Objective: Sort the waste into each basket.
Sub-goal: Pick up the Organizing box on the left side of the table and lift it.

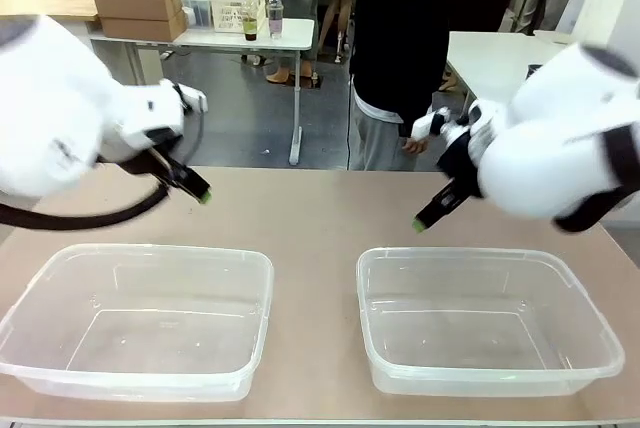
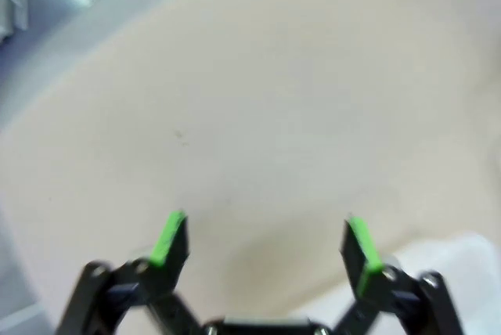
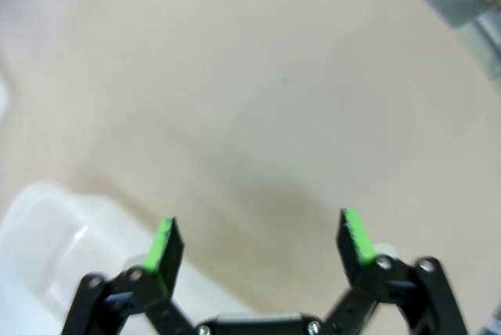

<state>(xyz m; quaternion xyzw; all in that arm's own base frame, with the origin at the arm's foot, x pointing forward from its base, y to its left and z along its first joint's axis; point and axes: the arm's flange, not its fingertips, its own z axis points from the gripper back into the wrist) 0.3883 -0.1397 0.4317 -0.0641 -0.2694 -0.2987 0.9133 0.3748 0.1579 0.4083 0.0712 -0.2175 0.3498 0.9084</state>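
Two clear plastic baskets stand side by side near the table's front: the left basket and the right basket, both with nothing in them. My left gripper hangs above the table behind the left basket, open with nothing between its green pads. Behind the right basket my right gripper is also open and holds nothing, its pads wide apart. A corner of the right basket lies below it in the right wrist view. No cans or bottles are on the tan table.
A person in a black top stands at the far side of the tan table, one hand hanging at the edge. Behind them is a white table with cardboard boxes and a bottle.
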